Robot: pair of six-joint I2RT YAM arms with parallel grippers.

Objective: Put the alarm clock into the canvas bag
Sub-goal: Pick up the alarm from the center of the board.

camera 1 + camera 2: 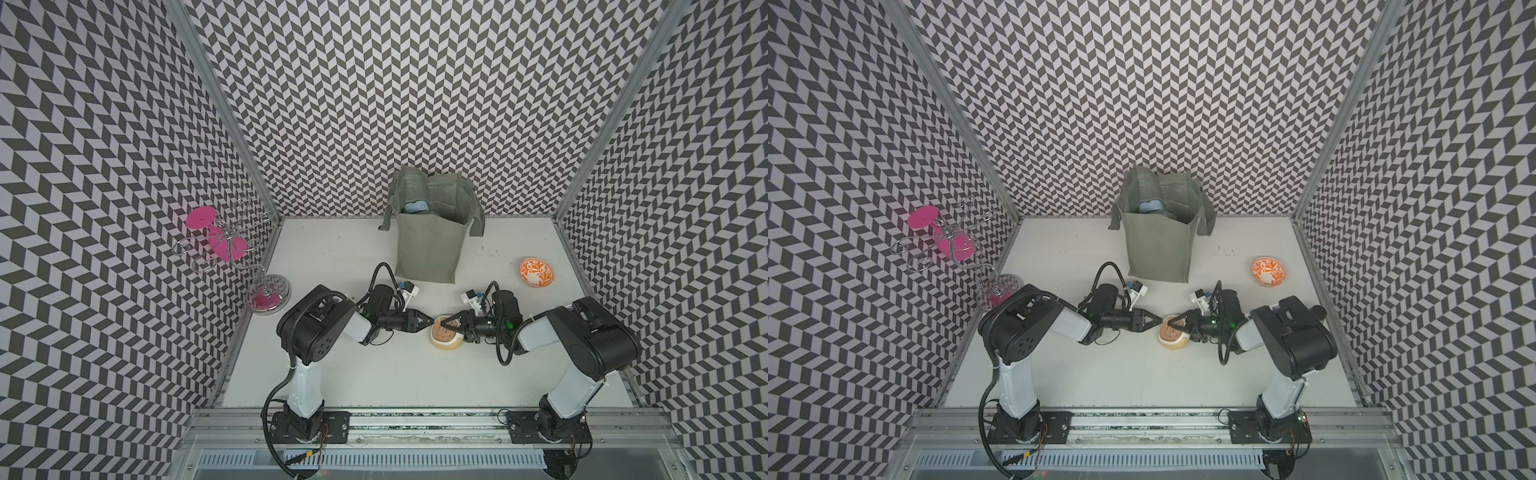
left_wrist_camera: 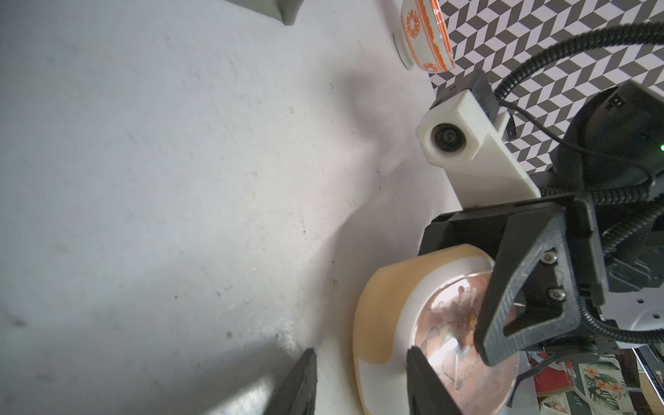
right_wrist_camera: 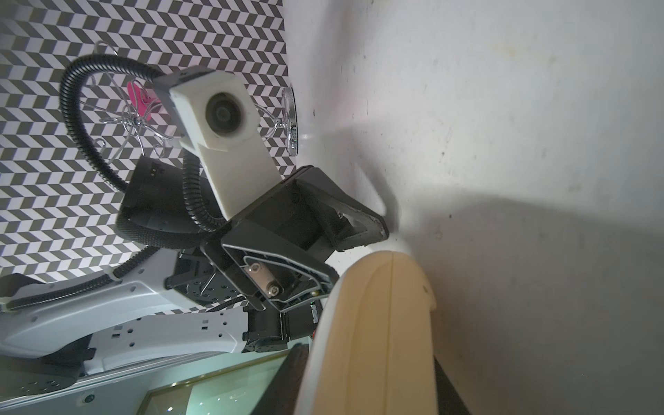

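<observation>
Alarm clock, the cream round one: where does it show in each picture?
A top view: alarm clock low centre, before the canvas bag.
A top view: alarm clock there too, slightly leftward.
Left wrist: alarm clock close up, glass face showing.
Right wrist: alarm clock close up, cream side only.
Shared landmark: the white table.

The round cream alarm clock (image 1: 445,341), coppery face up, lies on the bench below centre; the grey-green canvas bag (image 1: 428,245) stands upright and open above it.

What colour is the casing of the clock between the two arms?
Pale tan, with a white front rim; the clock shows best in the left wrist view.
</observation>
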